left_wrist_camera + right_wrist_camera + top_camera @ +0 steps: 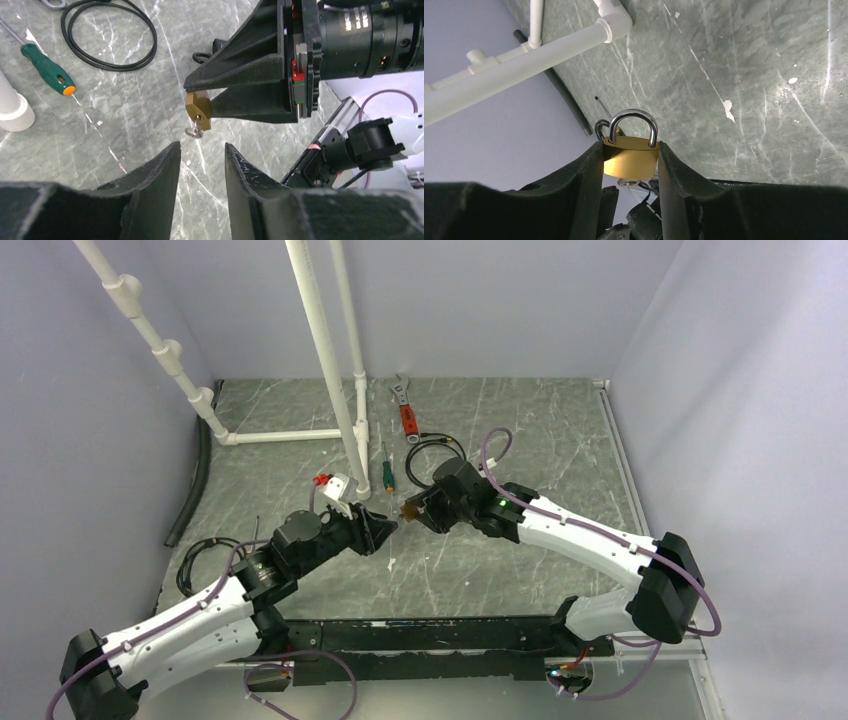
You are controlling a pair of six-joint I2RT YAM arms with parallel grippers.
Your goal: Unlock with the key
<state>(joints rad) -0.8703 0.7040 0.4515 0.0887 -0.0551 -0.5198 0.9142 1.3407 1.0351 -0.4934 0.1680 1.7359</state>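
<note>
My right gripper [410, 510] is shut on a small brass padlock [630, 161], its two fingers pressing the sides of the body. The steel shackle [633, 116] sticks out past the fingertips and looks seated in both holes. In the left wrist view the padlock [198, 107] hangs above the table, with the key [194, 132] stuck in its bottom face; only a small silvery end shows. The key [631, 182] also peeks out below the lock in the right wrist view. My left gripper [201, 146] is open just short of the key, touching nothing.
A green-handled screwdriver [47, 69] and a black cable loop [107, 35] lie on the marbled table behind the lock. White PVC pipes [330, 360] stand at the back left, with a red-handled wrench [406, 410] beyond and a black hose [190, 490] along the left wall.
</note>
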